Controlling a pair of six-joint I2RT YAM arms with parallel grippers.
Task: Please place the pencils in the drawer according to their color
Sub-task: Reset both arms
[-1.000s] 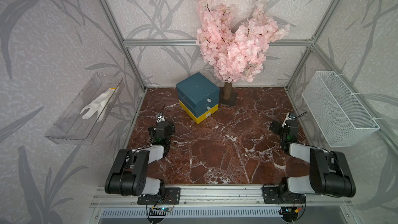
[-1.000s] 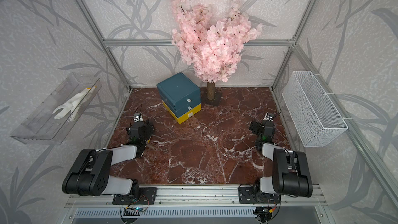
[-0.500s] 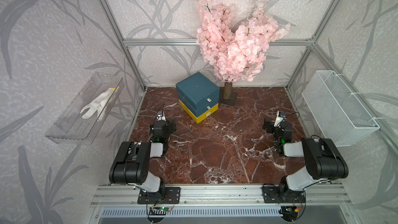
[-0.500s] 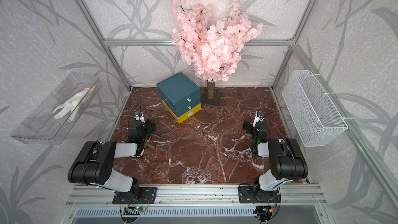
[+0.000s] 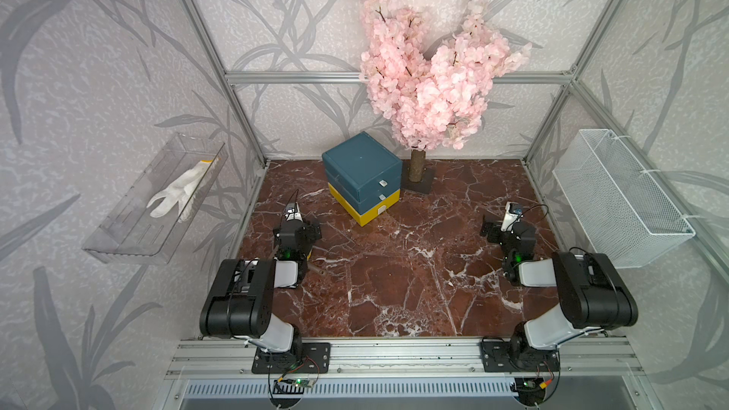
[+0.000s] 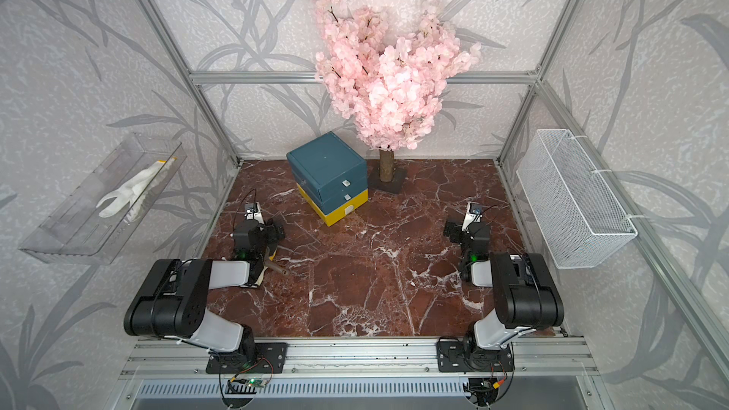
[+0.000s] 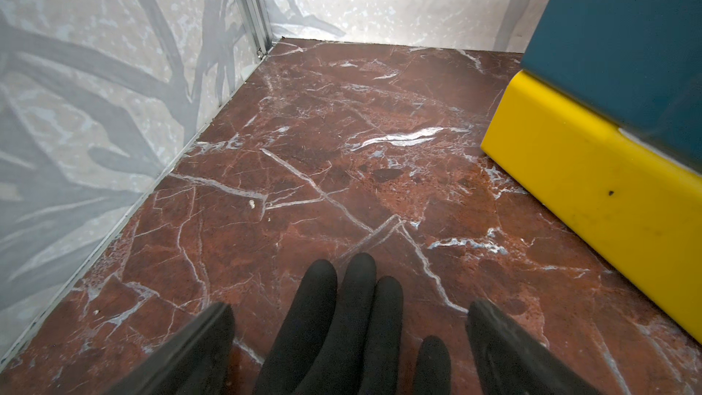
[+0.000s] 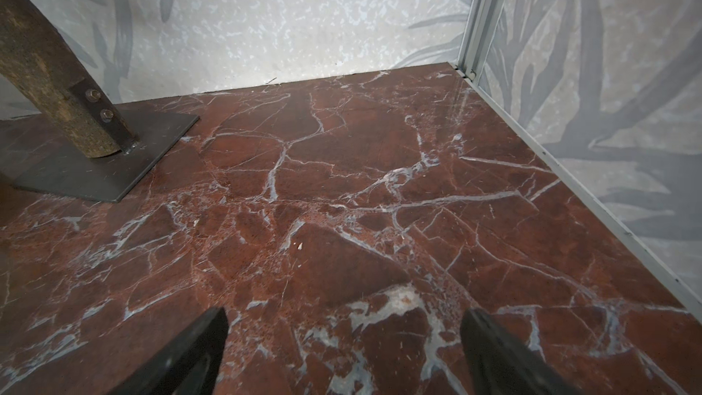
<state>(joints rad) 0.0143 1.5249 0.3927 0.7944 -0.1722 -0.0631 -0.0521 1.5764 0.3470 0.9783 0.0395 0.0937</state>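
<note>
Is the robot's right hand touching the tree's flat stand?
Apart. The right wrist view shows bare marble floor between the open right hand and the tree stand.

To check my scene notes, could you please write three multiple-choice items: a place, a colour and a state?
1. Where does the drawer chest stand? A. front centre B. back, beside the tree base C. right front corner
2. What colour is its bottom drawer? A. teal B. white C. yellow
3. How is the right gripper? A. open, empty B. shut, empty C. shut on an object
Answers: 1 B, it stands by that base at the rear wall; 2 C, plainly yellow in both top views; 3 A, jaws apart over bare floor.
</note>
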